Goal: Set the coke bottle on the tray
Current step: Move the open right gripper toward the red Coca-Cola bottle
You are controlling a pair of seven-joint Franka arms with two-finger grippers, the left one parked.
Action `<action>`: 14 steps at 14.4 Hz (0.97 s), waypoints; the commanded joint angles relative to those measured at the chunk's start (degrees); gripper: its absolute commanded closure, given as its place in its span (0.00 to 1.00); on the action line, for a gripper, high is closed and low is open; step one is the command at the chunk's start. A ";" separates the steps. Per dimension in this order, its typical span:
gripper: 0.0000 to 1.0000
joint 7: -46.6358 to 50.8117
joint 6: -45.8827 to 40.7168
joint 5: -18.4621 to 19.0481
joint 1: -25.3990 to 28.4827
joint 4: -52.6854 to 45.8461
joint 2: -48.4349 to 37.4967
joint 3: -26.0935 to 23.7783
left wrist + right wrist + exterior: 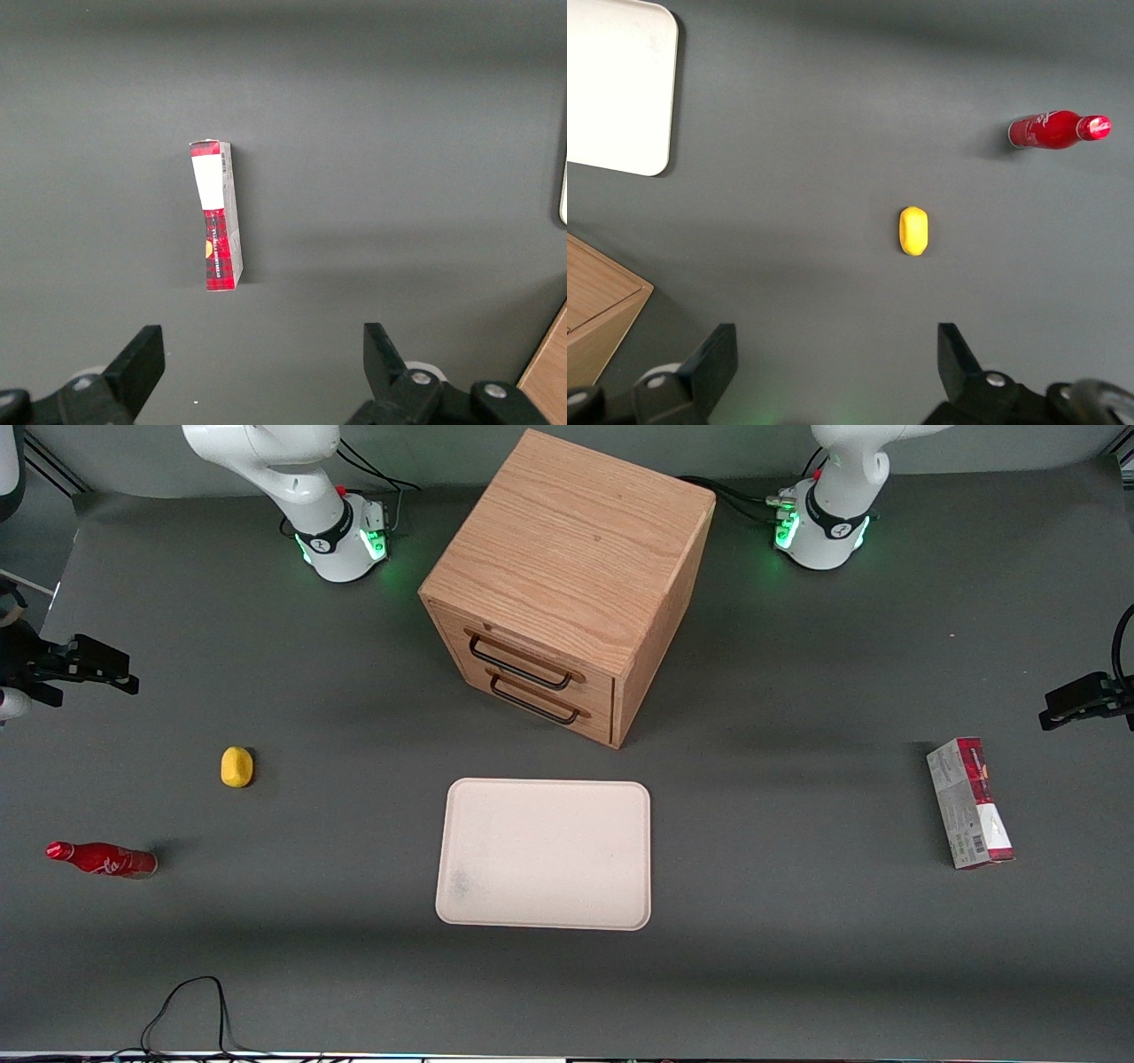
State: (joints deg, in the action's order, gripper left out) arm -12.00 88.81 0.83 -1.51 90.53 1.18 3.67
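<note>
Front view, scanning across from the working arm's end: the right arm's black two-finger gripper (124, 677) hangs out at the edge of the dark grey bench (797, 957), well above it and holding nothing. The right wrist view shows its fingers (713, 359) spread wide apart, so it's open and ready.

Nearer the camera than the gripper sits the small glossy red coke bottle with the white script (104, 860). It looks to be lying on its side, cap pointing out toward the bench edge, though from this high up I wouldn't swear to it. A small yellow lemon-shaped lump (236, 767) sits between bottle and gripper, close to the bottle but far below the gripper, touching neither.

Next comes the big cream rectangular tray with rounded corners (620, 903), bare and well apart from the bottle, with the oak two-drawer cabinet (576, 558) farther from the camera than it. Way off at the parked arm's end there's a red-and-grey carton (970, 803), not relevant.

So nothing's started yet; the step in hand is the reach and grab. My take: turn the wrist so the fingers close across the bottle's body, not along it, and go for the fat part instead of the tapered neck, since glossy round stuff will probably roll or squirt out. Come down clear of the yellow thing, then lift high enough to clear the tray's low rim.
</note>
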 commanded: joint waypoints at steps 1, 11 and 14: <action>0.00 -0.47 -0.31 0.05 -0.94 -5.34 4.52 3.26; 0.00 -19.18 -0.66 -6.27 -12.53 -31.53 25.34 9.26; 0.00 -22.44 -0.66 -8.47 -15.97 -37.17 30.19 8.90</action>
State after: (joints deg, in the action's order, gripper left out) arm -31.89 89.85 -5.60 -15.28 60.92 26.30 13.13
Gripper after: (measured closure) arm 0.000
